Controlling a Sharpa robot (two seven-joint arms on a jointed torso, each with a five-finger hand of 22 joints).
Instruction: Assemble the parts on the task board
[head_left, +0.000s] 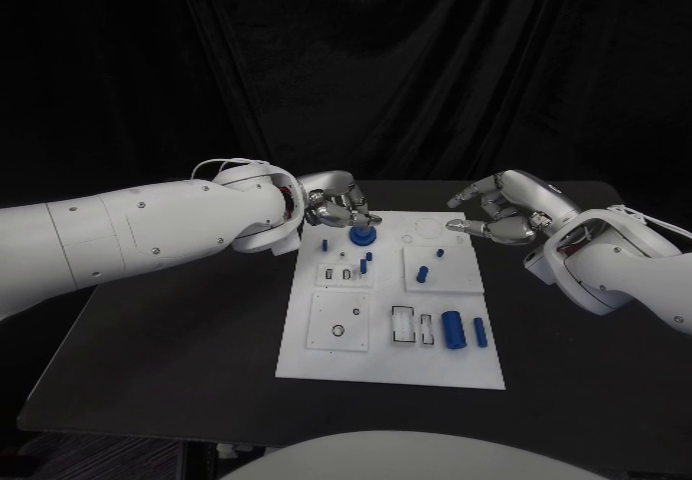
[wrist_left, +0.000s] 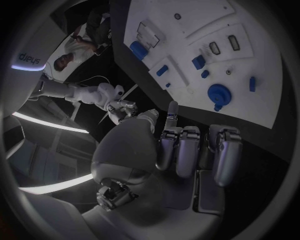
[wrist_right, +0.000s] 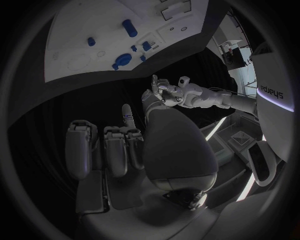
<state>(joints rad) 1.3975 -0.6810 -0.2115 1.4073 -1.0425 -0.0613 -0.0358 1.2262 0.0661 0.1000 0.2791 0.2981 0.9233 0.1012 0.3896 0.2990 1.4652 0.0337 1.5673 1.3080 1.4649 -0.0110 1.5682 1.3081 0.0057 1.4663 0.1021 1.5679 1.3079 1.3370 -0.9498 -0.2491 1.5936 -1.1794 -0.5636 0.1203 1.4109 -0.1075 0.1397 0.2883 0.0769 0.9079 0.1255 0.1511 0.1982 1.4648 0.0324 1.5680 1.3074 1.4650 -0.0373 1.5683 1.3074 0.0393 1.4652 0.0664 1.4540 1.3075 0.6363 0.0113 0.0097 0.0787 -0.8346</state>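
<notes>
Task board (head_left: 303, 350) white, flat on black table (head_left: 159, 340); dark backdrop.

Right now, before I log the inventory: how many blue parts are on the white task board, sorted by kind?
Round blue knob: 1
Thick blue cylinder: 1
Small blue pieces: 6
Total: 8 blue parts on the task board
</notes>
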